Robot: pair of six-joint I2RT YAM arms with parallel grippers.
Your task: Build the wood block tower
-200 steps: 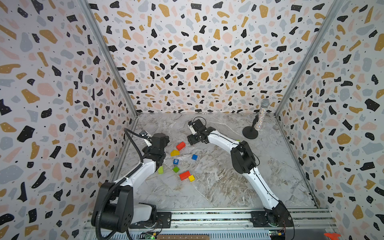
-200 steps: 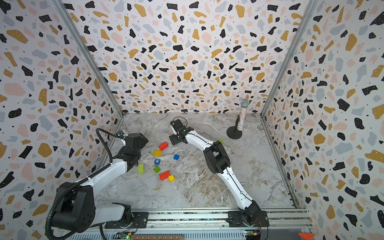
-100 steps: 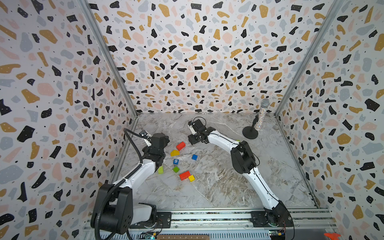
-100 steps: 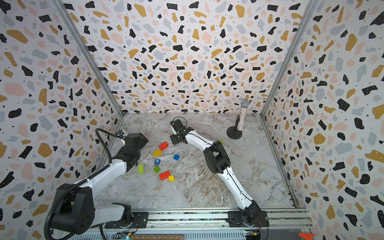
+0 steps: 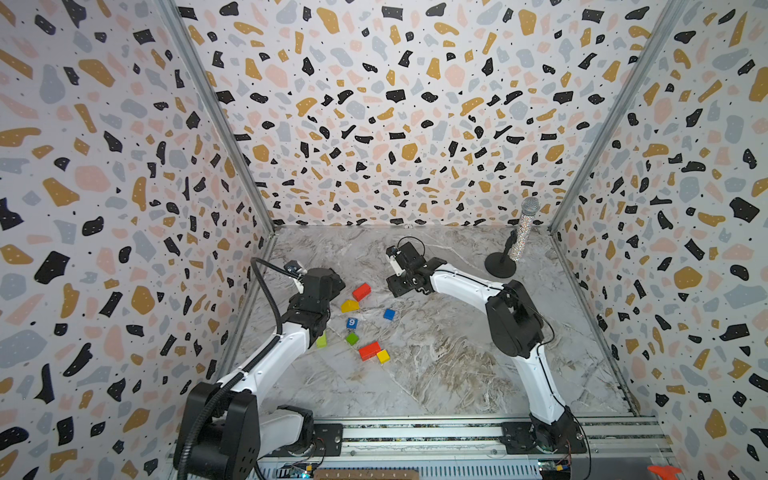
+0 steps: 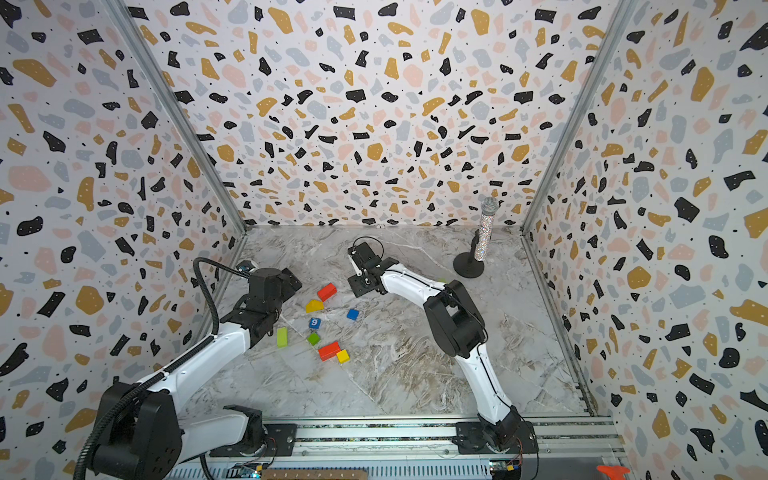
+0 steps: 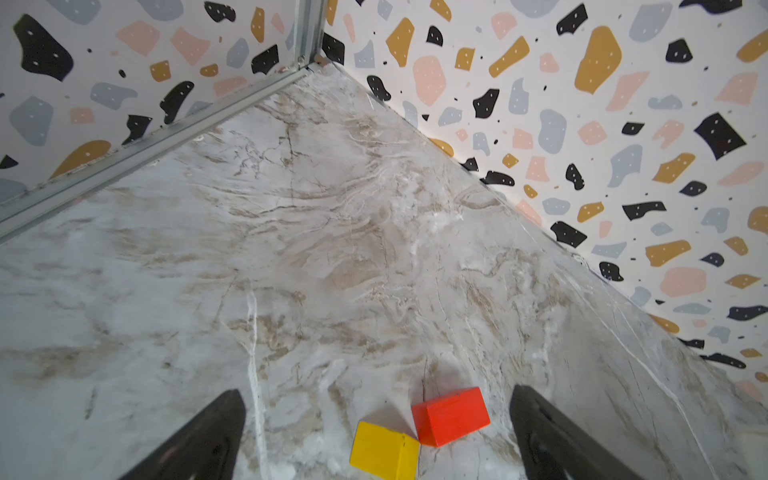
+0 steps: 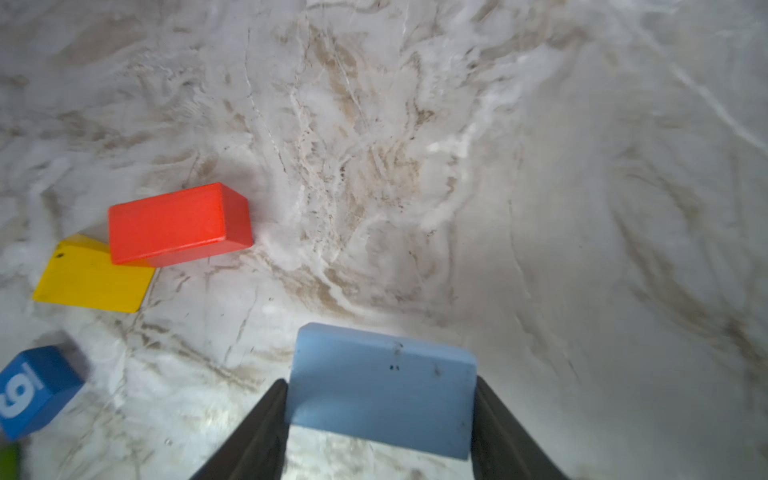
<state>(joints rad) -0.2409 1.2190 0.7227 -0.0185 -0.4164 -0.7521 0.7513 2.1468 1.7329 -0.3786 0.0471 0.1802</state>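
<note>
The right arm visibly shifted in the top views since a second ago; loose blocks are in the same spots. Right gripper (image 8: 380, 384) has its jaws clamped on opposite ends of the light blue block (image 8: 382, 365), low over the table (image 5: 457, 374) toward the far edge, about mid-width. Lifted, not resting. Left gripper (image 7: 376, 392) has its jaws spread wide and empty, with a yellow block (image 7: 384, 451) and a red brick (image 7: 451, 415) just ahead, touching at a corner.

Tower looks not started: no block sits on another, so all stacking is left. Eight wood blocks lie loose left of centre, including the blue cube (image 5: 389, 314), "9" cube (image 5: 352, 323), green cube (image 5: 352, 338), lime brick (image 6: 281, 336), and second red brick (image 5: 369, 350) touching a small yellow cube (image 5: 382, 356).

Room: centre, right half and near edge are bare. The cluster sits near the left edge, close to the left arm. Microphone (image 5: 524, 232) stands by the far right corner, well apart.
</note>
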